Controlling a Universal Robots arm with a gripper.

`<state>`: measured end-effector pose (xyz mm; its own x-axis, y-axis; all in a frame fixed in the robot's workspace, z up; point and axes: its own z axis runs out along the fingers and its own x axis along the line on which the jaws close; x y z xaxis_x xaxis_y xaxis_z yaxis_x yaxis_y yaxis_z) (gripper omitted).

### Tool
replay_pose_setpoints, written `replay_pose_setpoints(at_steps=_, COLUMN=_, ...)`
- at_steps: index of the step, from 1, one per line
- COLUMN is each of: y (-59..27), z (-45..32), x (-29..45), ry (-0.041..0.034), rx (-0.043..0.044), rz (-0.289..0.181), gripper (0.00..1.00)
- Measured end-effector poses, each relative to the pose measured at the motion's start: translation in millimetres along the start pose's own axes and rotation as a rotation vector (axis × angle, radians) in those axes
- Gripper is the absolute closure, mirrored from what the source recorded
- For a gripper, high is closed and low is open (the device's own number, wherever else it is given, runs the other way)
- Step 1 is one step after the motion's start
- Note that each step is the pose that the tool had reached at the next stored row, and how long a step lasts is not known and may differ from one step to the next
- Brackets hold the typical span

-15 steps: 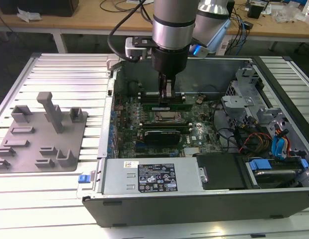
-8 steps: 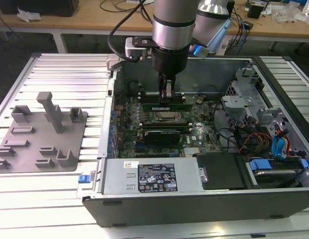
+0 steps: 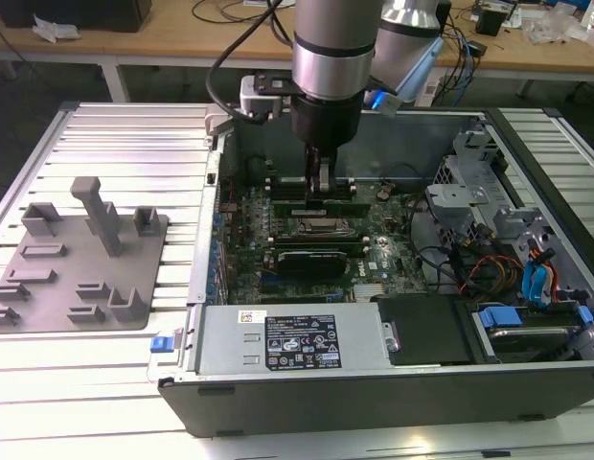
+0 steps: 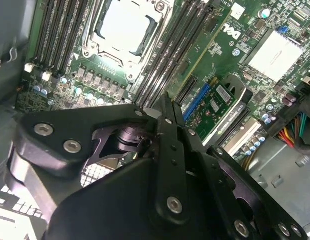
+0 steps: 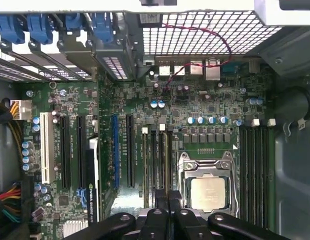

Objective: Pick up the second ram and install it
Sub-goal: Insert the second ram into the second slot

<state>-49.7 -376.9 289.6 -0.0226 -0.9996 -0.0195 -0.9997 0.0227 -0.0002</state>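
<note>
My gripper (image 3: pixel 321 187) reaches down into the open computer case (image 3: pixel 374 388), just behind the square silver processor (image 3: pixel 321 228). Its black fingers (image 4: pixel 167 120) are pressed together, with only a thin stick between them. The tips (image 5: pixel 167 196) are right over the bank of memory slots beside the processor (image 5: pixel 209 192). They hold a long dark stick, the second ram (image 5: pixel 164 160), in the air above the board. In the exterior view this is a long greenish strip (image 3: pixel 350 206).
A grey holder tray (image 3: pixel 81 254) with upright pegs lies on the slatted table at the exterior view's left. Inside the case are a black card (image 3: pixel 311 261), a silver power supply (image 3: pixel 287 340), a drive cage (image 3: pixel 469 192) and loose cables (image 3: pixel 479 268). More memory slots (image 5: pixel 255 170) flank the processor.
</note>
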Motion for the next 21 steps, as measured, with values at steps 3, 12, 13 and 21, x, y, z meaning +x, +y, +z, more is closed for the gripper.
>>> replay_pose_setpoints(at_steps=3, y=0.4, z=6.6, x=0.3, ry=-0.0001, rx=0.0001, rz=0.0, gripper=0.91)
replay_pose_setpoints(at_steps=12, y=0.6, z=25.5, x=0.6, ry=-0.0001, rx=-0.0002, rz=-0.015, gripper=0.91)
replay_pose_setpoints(at_steps=13, y=0.6, z=27.5, x=0.7, ry=-0.0002, rx=-0.0001, rz=-0.015, gripper=0.91)
replay_pose_setpoints(at_steps=21, y=-2.8, z=37.8, x=0.8, ry=-0.0002, rx=-0.0002, rz=-0.015, gripper=0.91)
